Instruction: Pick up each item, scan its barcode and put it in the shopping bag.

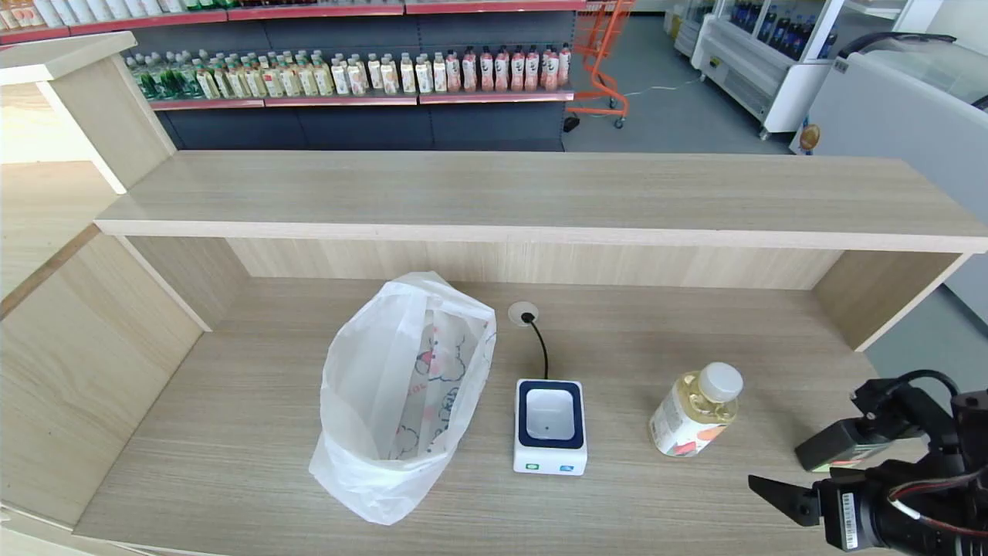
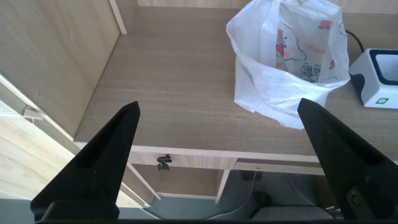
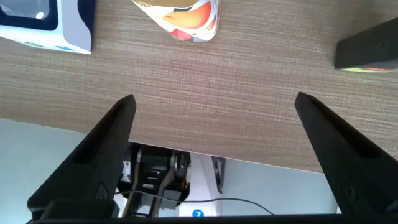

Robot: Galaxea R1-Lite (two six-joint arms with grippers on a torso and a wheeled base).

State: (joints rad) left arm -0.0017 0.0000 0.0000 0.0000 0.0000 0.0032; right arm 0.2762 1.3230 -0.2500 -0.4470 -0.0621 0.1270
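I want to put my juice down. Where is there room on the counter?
Widest bare counter lies between the side wall and the shopping bag. A smaller gap sits between scanner and bottle. Bag and scanner crowd together. A dark box sits front right.

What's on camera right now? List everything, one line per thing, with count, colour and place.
shopping bag: one, translucent white, open, left of the scanner.
scanner: one, white with a dark blue frame, mid counter.
cable: one, black, from the scanner to a hole in the counter.
bottle: one, yellowish with a white cap, right of the scanner.
dark box: one, black, right of the bottle.
counter: one, light wood.
shelf bottles: many, green to pink, on shelving behind.
cart: one, orange, in the aisle.
left end effector: one, black, open, at the counter's near edge.
right end effector: one, black, open, near the bottle.
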